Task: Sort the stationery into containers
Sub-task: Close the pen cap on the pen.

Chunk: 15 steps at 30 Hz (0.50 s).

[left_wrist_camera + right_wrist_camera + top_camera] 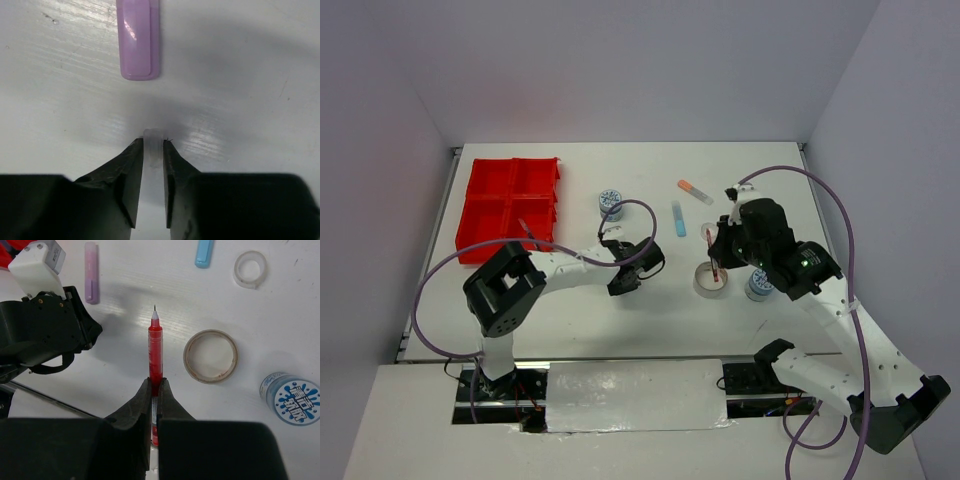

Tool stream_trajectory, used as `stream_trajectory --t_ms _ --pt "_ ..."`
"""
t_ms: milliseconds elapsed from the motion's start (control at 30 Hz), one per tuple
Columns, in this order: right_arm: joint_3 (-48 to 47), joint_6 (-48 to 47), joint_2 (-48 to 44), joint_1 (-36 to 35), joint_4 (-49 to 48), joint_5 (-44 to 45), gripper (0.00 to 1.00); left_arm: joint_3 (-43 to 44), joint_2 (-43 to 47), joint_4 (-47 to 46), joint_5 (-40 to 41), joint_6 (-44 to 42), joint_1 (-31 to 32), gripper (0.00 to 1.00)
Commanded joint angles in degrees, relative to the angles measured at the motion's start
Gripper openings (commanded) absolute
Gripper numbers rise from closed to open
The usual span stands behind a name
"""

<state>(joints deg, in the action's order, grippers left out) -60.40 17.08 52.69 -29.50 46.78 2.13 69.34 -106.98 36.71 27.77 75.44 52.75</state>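
Note:
My right gripper [715,268] [155,382] is shut on a red pen [155,347] [711,243], tip pointing away, beside a tan tape roll [186,356] [698,283]. My left gripper [623,283] [153,142] hangs low over the table, its jaws a narrow gap apart around a thin pale translucent thing I cannot name. A purple marker [139,40] [91,272] lies just beyond its tips, apart from them. The red four-compartment tray [480,180] stands at the far left.
A light-blue marker [678,219] [204,252] and an orange-capped marker [695,190] lie at the centre back. A clear tape ring [237,271] lies near them. One blue-lidded tub [610,203] stands near the tray, another [758,286] [291,399] by my right gripper.

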Motion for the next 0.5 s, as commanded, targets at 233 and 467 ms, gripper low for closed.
stream_trajectory --t_ms 233,467 --pt "6.2 -2.0 -2.2 -0.5 -9.4 -12.0 0.0 -4.6 2.2 -4.0 -3.6 -1.8 0.1 0.0" --pt "13.1 0.1 -1.4 -0.5 -18.8 -18.7 0.0 -7.1 12.2 -3.2 0.0 -4.0 0.0 0.0"
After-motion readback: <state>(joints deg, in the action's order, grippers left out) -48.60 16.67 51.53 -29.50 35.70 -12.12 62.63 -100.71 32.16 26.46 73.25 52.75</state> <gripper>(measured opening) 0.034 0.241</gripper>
